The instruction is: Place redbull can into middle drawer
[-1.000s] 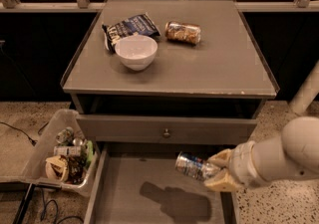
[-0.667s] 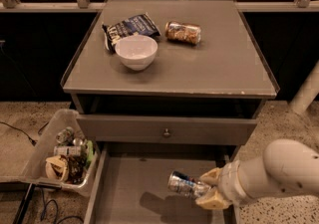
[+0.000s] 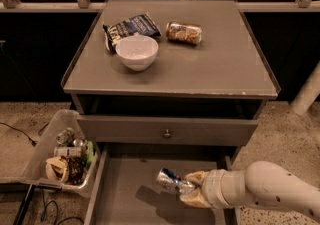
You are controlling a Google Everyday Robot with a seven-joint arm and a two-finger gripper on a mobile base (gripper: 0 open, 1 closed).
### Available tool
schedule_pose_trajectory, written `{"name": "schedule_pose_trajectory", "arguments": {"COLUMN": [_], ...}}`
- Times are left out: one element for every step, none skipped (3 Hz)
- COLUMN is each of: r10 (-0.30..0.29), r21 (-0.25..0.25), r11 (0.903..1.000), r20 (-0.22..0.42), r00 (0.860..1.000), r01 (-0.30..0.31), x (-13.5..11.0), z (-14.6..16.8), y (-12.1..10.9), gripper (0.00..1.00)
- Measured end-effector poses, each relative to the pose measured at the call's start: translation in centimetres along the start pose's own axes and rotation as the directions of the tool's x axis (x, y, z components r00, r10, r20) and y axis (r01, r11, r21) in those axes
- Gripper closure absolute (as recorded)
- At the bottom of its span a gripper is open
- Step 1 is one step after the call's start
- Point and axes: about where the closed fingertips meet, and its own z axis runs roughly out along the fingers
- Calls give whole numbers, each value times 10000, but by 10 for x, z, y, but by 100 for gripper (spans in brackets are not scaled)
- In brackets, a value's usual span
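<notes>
The redbull can (image 3: 171,181), silver and blue, lies tilted on its side in my gripper (image 3: 191,189), which is shut on its right end. The white arm (image 3: 270,191) reaches in from the lower right. The can hangs just above the bare grey floor of the open middle drawer (image 3: 125,196), with its shadow on the floor below. The drawer's front edge is out of view at the bottom.
Above it is a shut drawer with a small round knob (image 3: 167,132). On the table top (image 3: 225,64) stand a white bowl (image 3: 136,51), a dark chip bag (image 3: 131,27) and a gold-brown can (image 3: 184,32). A clear bin of trash (image 3: 62,155) sits at the left.
My gripper has moved down and to the left with the can, from beside the drawer's right wall to low over the drawer floor.
</notes>
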Motion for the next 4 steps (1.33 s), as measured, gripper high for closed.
{"name": "schedule_pose_trajectory", "arguments": {"r10": [134,137,247,779], "r21": [653,650,514,282], "r11": [9977,9977,9983,9965], "r20": [619,618,589,400], "r00": [9980,9980,9980,9962], "r01": [-175,-177,-278,-791], "x": [0,0,2,23], "z": [22,22,30,57], "y": [-47,-47,-47,-46], "gripper": [100,100,100,100]}}
